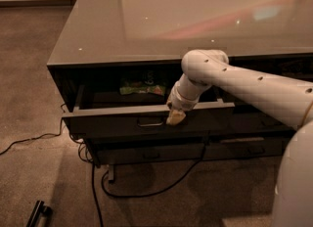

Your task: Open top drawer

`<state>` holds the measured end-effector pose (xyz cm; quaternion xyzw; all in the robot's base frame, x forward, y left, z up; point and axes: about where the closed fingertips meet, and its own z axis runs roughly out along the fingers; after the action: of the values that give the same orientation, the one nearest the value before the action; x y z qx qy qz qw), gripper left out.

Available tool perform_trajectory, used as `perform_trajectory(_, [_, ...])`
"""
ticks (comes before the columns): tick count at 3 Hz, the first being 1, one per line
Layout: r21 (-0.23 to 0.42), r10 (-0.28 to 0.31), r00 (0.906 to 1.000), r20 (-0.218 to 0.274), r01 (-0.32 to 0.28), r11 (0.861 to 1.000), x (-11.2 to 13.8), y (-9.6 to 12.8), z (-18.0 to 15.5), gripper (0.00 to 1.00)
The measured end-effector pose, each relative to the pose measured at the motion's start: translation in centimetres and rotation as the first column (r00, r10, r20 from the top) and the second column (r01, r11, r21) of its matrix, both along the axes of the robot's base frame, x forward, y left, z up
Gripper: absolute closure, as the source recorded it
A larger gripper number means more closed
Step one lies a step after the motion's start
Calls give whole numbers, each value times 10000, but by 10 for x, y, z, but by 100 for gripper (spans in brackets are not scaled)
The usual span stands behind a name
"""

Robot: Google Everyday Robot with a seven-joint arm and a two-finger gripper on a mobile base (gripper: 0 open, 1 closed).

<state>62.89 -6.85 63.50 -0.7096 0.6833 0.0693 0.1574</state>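
At far left of the frame we see brown carpet w/ a thin black cable trailing across it. In the lower left corner lies a short black bar-shaped object; we can't tell what it is.

Moving right, a low dark grey cabinet w/ a glossy grey top fills the upper centre. The wide, shallow dark grey top drawer sits left of centre and stands partly open, its flat front out past the cabinet face. A small metal bar handle is at the front's middle. Inside the drawer, toward the back, lies a flat green packet.

Just right of the handle, the pale yellowish gripper rests against the drawer's front edge, approx. at frame centre. We can't tell how wide it is set or whether it holds anything.

Below, a shorter dark drawer front is closed, and a thick black cable loops over the carpet.

The white perforated robot arm runs from the gripper out to the right edge.
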Motion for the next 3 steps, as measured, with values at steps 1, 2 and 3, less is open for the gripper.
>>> perform_trajectory(1, [237, 0, 9985, -549, 13, 9997, -35, 0, -16, 0])
perform_trajectory(2, [265, -10, 9981, -614, 27, 9996, -39, 0, -12, 0])
perform_trajectory(3, [421, -381, 9936, -1063, 428, 9982, -75, -8, -14, 0])
